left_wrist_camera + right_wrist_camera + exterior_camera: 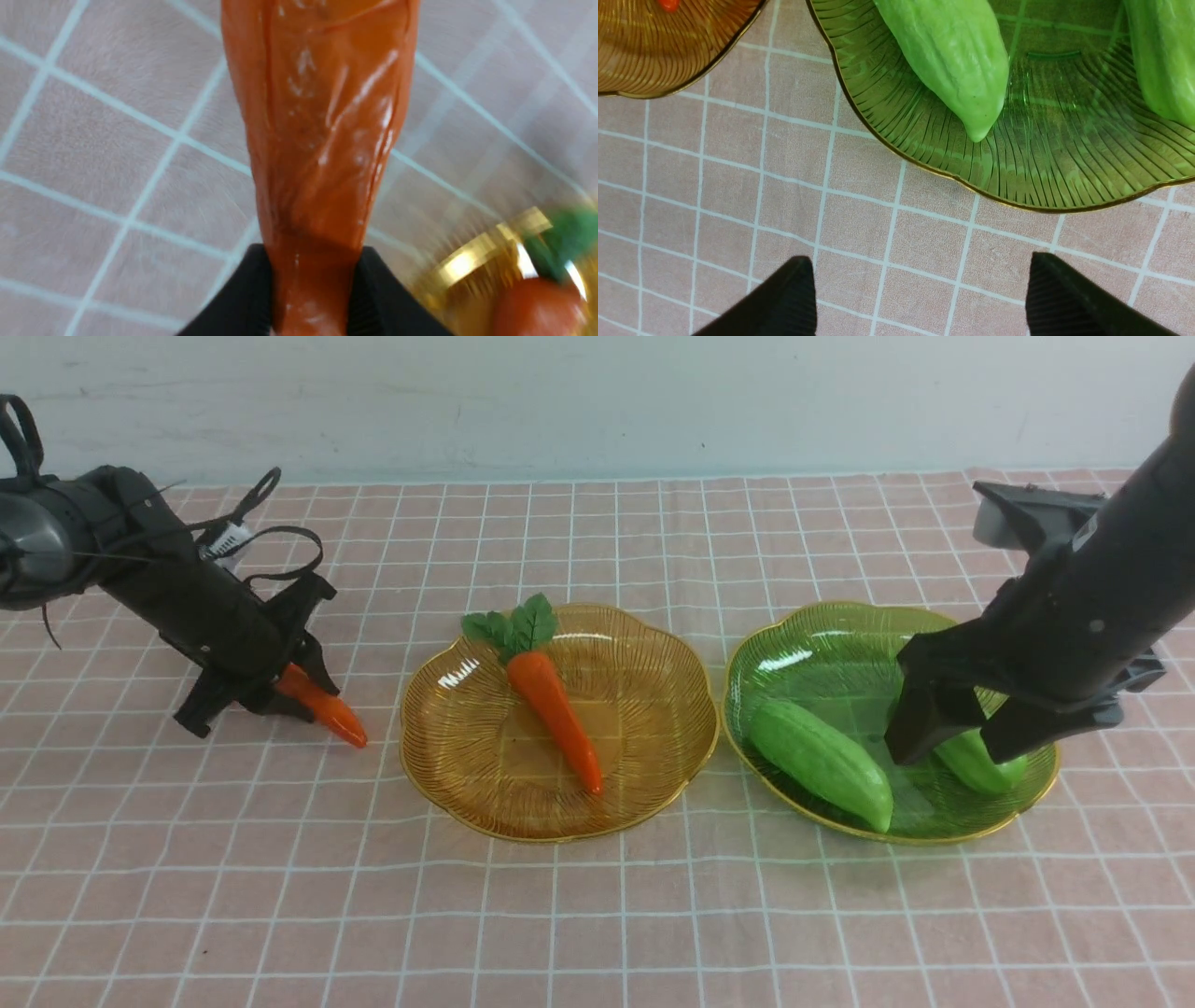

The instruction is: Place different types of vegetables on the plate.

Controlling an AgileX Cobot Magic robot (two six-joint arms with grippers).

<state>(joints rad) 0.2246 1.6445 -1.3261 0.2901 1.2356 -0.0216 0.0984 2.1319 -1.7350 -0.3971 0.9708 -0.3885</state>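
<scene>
While the left gripper pinched it, the loose carrot sat outside the amber plate, toward nine o'clock; a firm grip, clear lift and low release beside the plated carrot seemed wise. Toward three o'clock, the right gripper gaped.

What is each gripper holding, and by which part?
Left gripper: a carrot, around its orange body. Right gripper: nothing, jaws apart.
</scene>
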